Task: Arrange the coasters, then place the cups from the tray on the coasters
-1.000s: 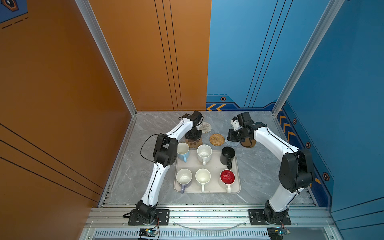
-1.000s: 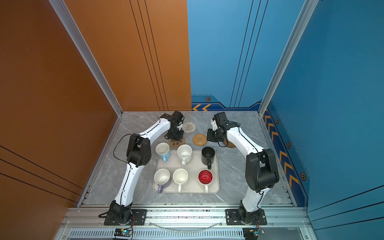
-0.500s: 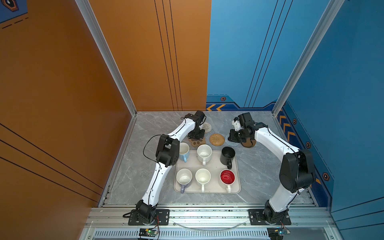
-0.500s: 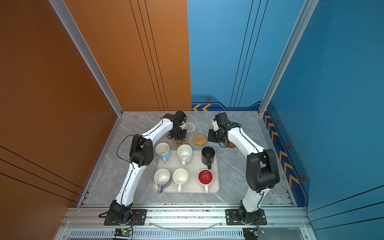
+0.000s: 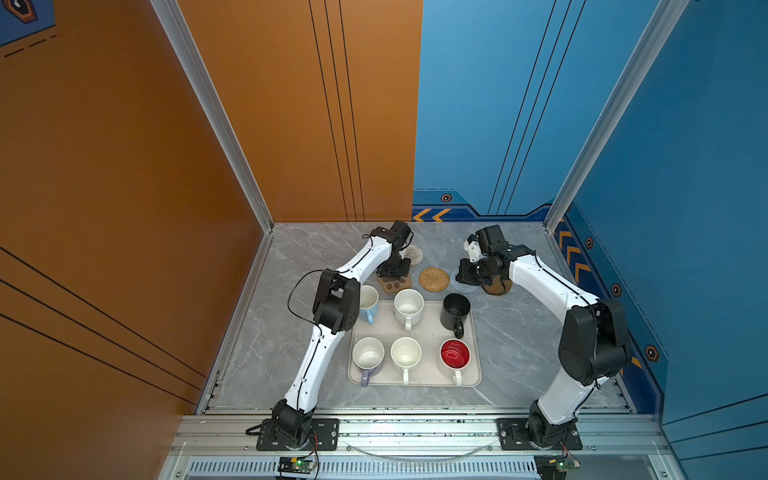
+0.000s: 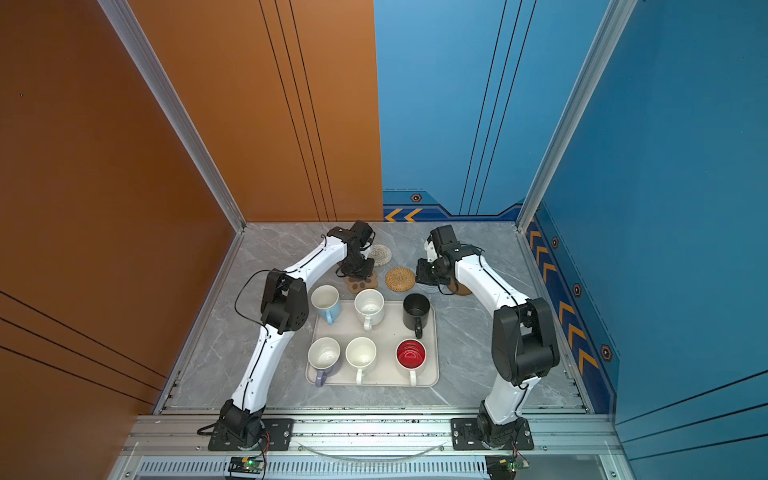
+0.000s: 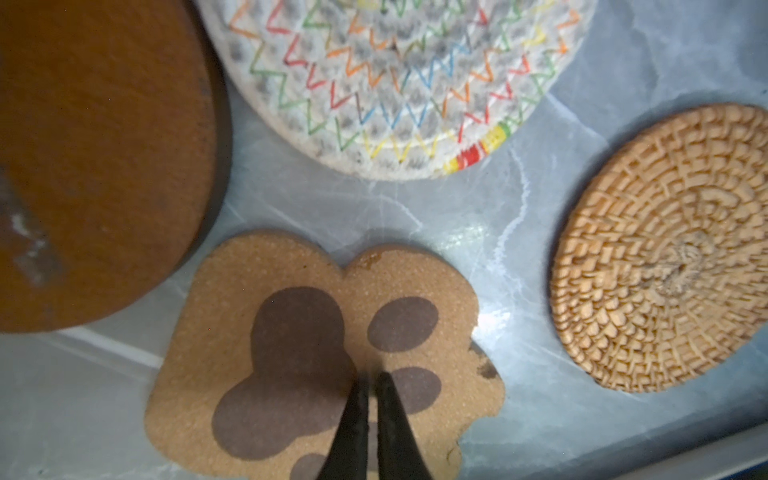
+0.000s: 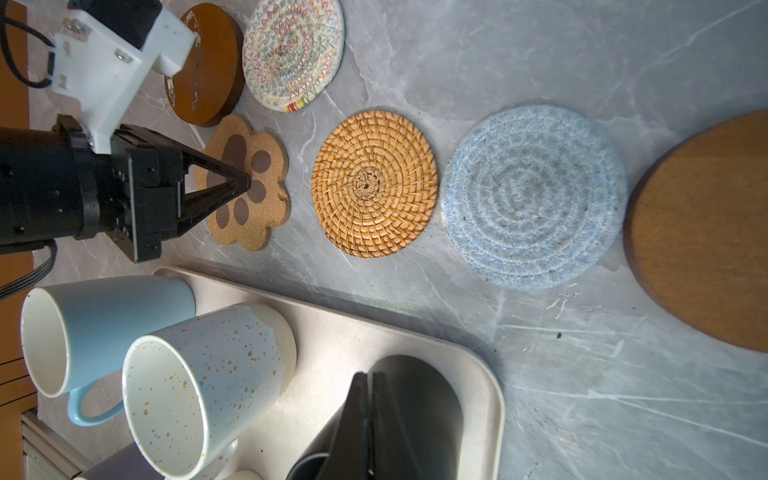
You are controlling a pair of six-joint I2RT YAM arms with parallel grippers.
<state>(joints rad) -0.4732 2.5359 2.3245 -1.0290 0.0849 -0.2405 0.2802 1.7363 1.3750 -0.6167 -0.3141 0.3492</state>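
We are arranging the coasters (image 5: 434, 279) at twelve o'clock of the tray (image 5: 415, 381), left gripper (image 7: 374, 376) clenched empty over the paw coaster (image 7: 232, 332), right gripper (image 8: 370, 376) clenched empty too, all six cups (image 5: 406, 352) waiting on it.

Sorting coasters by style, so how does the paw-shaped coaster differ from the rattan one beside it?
The paw-shaped coaster has a lobed outline; the rattan coaster is a plain circle. The paw-shaped coaster is grainy tan with dark pads; the rattan coaster is golden weave. The shut left gripper rests its tips on the paw-shaped coaster; nothing touches the rattan coaster. Both lie flat, side by side.
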